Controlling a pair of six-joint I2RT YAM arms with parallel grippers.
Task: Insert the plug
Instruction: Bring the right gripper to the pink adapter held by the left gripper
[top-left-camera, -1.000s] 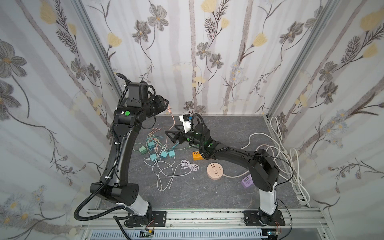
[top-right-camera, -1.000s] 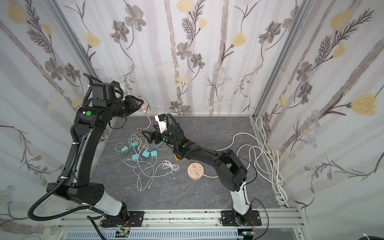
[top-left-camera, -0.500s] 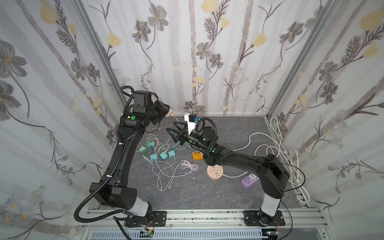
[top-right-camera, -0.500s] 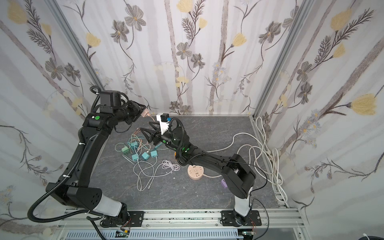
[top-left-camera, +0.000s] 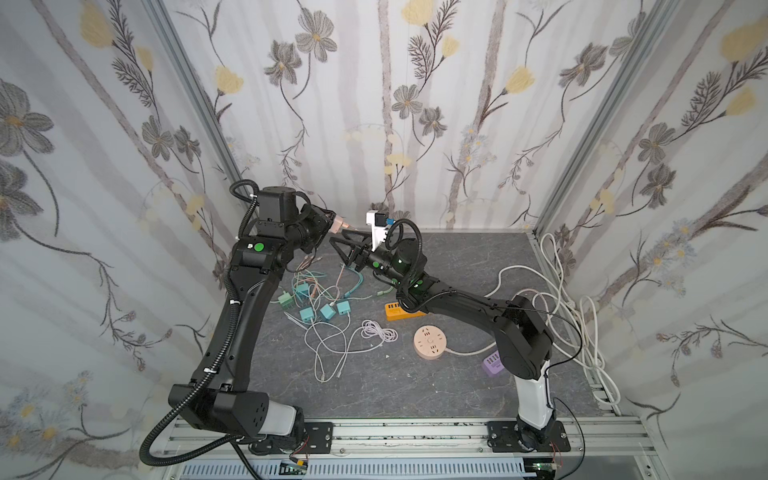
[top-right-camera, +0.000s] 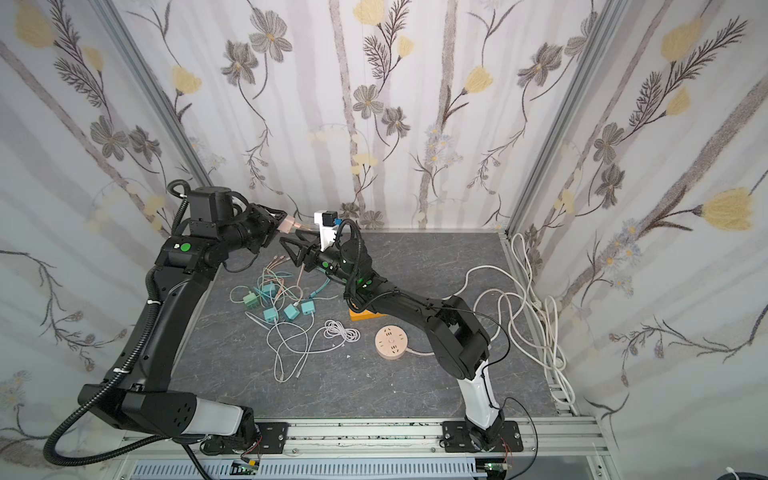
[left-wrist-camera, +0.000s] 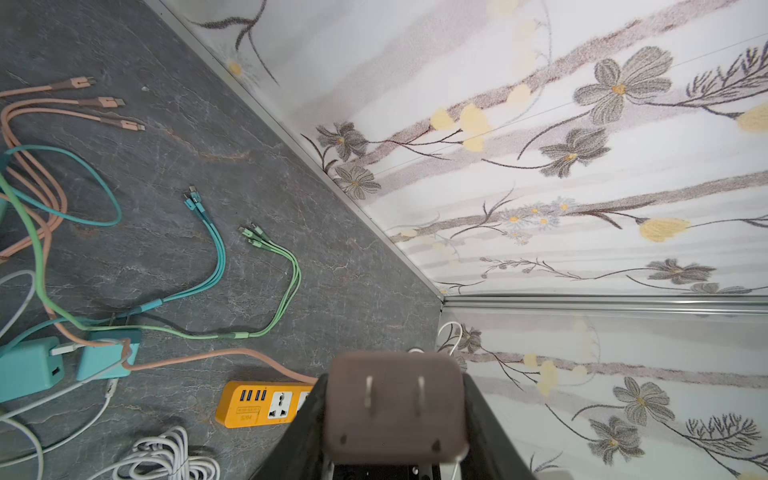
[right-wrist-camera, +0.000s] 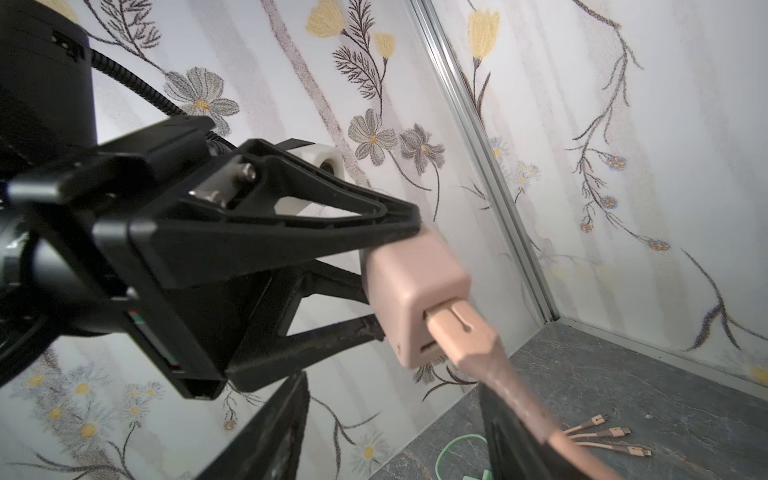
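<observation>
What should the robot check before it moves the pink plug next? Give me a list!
1. Left gripper shut on pink charger: ok.
2. Prongs bare and straight: ok.
3. Pink cable seated in charger: ok.
4. Orange power strip has a free socket: ok.
5. Right gripper free of cable: cannot tell; jaws open, cable crosses one finger.
6. Right arm off the strip: not ok; it overhangs part of it in both top views.

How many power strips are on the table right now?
3. An orange strip lies mid-table, partly under the right arm; a round peach one sits in front of it; a purple one peeks out beside the right arm's shoulder. The arms could hide others.
</observation>
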